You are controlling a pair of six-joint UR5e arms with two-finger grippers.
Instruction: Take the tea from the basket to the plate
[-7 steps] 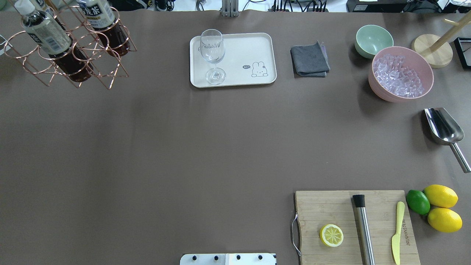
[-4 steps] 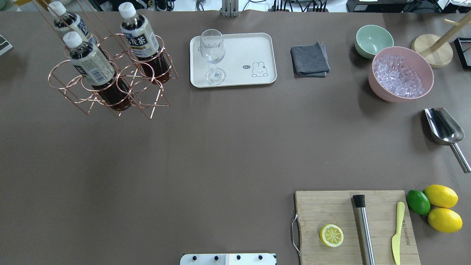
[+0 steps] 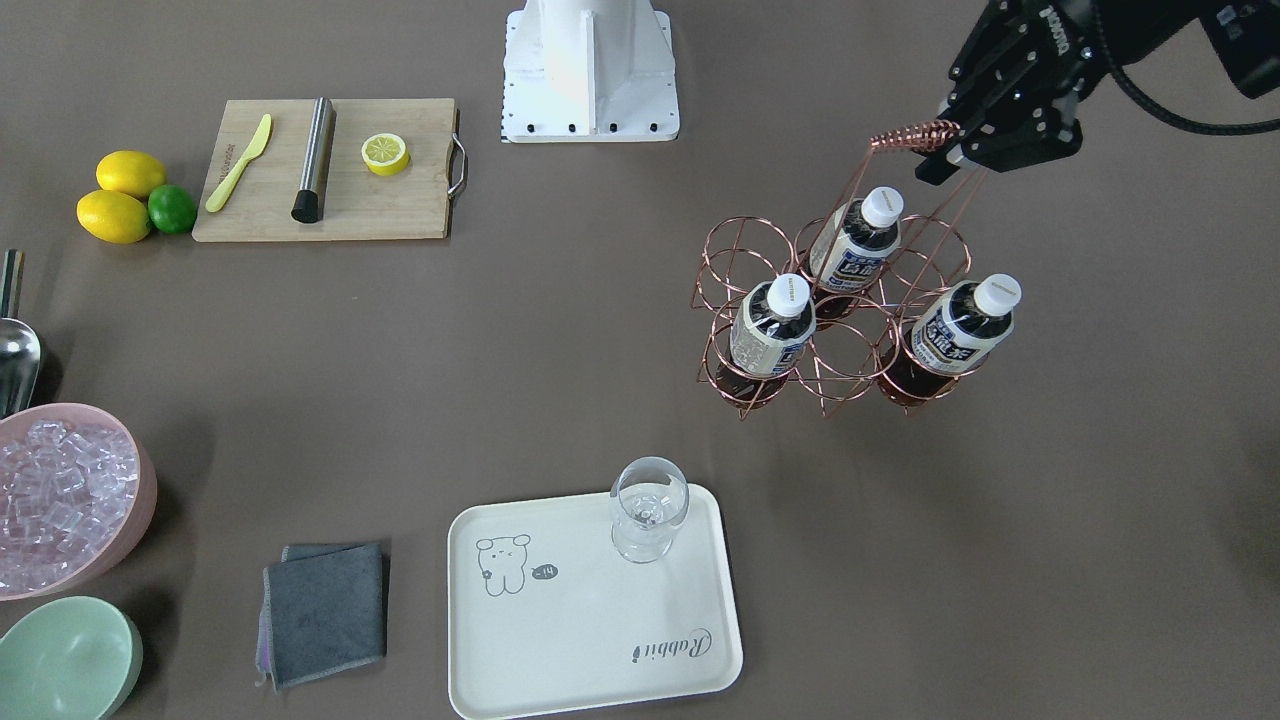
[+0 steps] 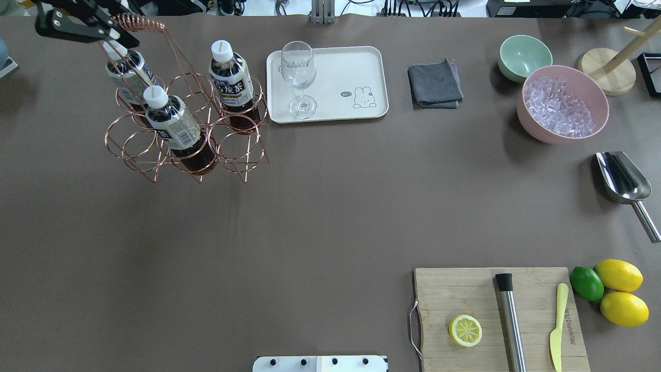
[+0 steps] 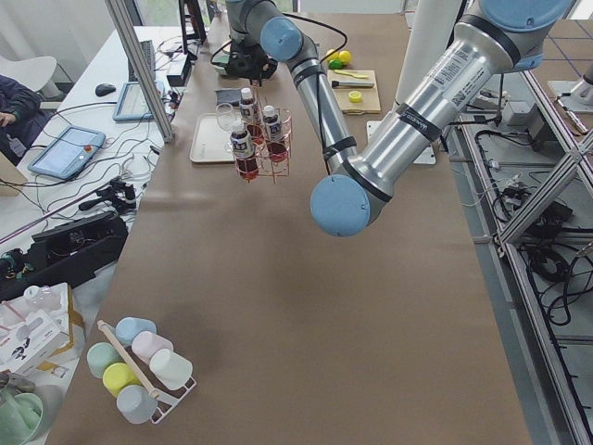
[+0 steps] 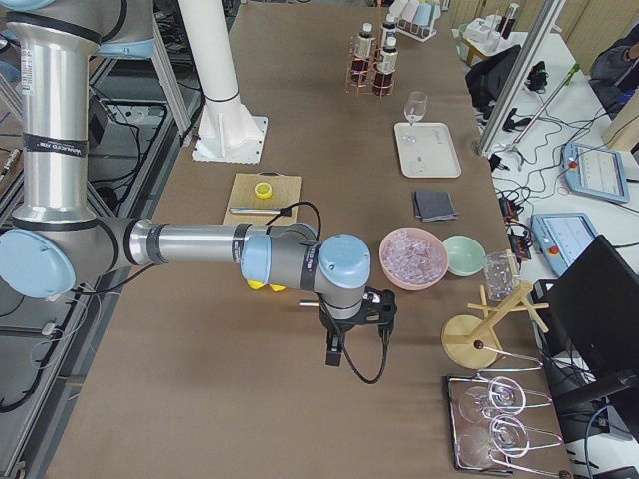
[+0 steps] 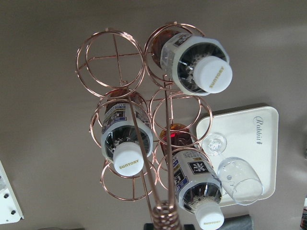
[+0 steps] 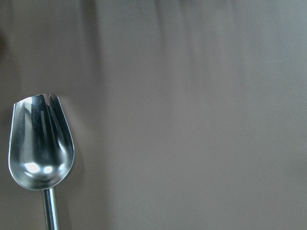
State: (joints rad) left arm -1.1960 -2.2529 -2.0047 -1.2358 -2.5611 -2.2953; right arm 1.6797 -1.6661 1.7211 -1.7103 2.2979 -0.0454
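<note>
**Basket hangs by its handle beside the plate's left edge**

In the overhead view the left gripper [image 4: 114, 32], at the upper left, is closed on the coiled top of the basket's handle [image 4: 140, 22]. The basket [image 4: 188, 132] hangs below it. Its rightmost rings reach the left edge of the plate [image 4: 356, 64] in that view, while the front-facing view shows a clear strip of table between them. Whether its feet touch the table [image 4: 310, 217] I cannot tell for sure.

All three tea bottles [image 4: 231, 77] stand in ring cells, leaning a little; the other three cells hold nothing. On the plate's left end a wine glass [image 4: 298, 72] stands upright, the thing nearest the basket. The plate's middle and right end are bare except for the printed drawing.

The broad middle and lower left of the overhead view are plain brown table. A folded grey cloth [image 4: 435, 82] lies well right of the plate.

The basket is thin copper wire, round rings over straight legs. The bottles are clear plastic with dark tea, white caps and paper-like labels. The plate is matt cream with rounded corners.

The right gripper [image 6: 337, 349] is low over the table in the right-side view, above a shiny metal scoop [image 8: 41, 143]. It is wide open.
</note>
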